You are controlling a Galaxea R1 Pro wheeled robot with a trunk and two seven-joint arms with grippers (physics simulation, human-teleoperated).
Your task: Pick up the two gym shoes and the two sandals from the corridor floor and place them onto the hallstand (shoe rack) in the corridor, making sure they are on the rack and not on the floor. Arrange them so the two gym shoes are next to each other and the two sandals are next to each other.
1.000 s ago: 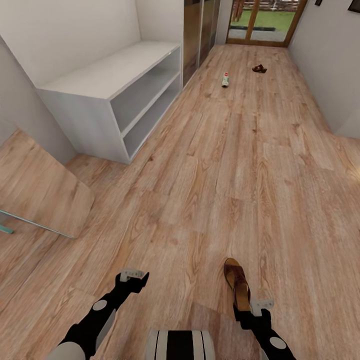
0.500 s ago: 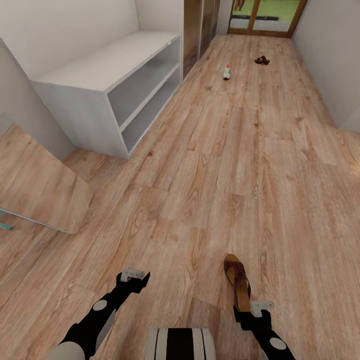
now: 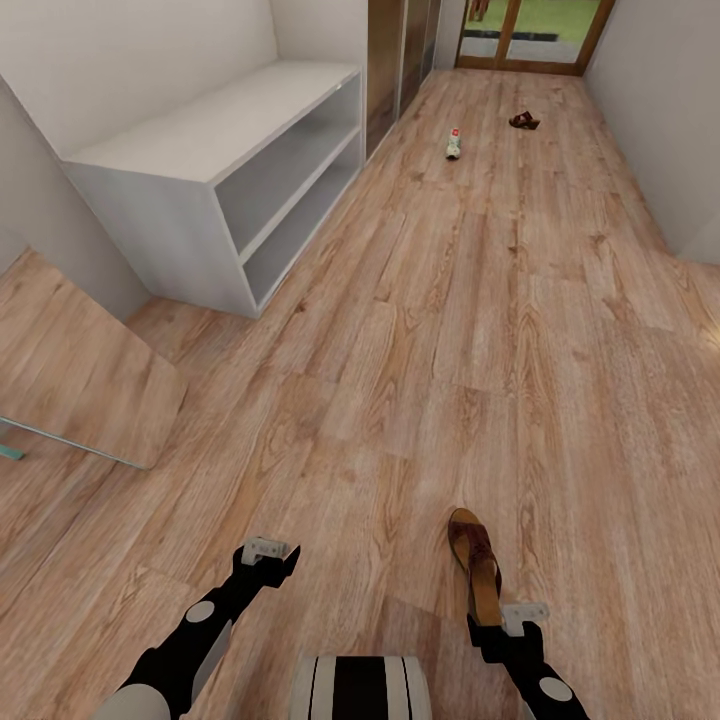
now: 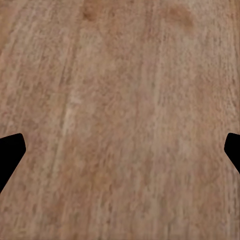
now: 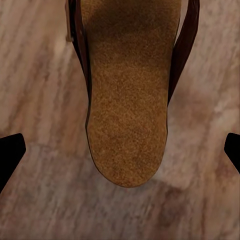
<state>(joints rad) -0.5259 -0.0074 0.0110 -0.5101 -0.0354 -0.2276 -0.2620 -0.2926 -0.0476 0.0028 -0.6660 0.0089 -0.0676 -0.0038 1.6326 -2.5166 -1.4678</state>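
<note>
The far gym shoe (image 3: 453, 143) and the far sandal (image 3: 523, 120) are showing too small down the corridor for laces, straps or which way up they lie to be told. The near sandal's (image 3: 475, 560) heel end is lying in plain view between the right gripper's open fingers, and the right wrist view's edge is cutting off its toe end (image 5: 130, 95). The fingertips (image 4: 10, 152) are just poking in at both wrist views' edges.
</note>
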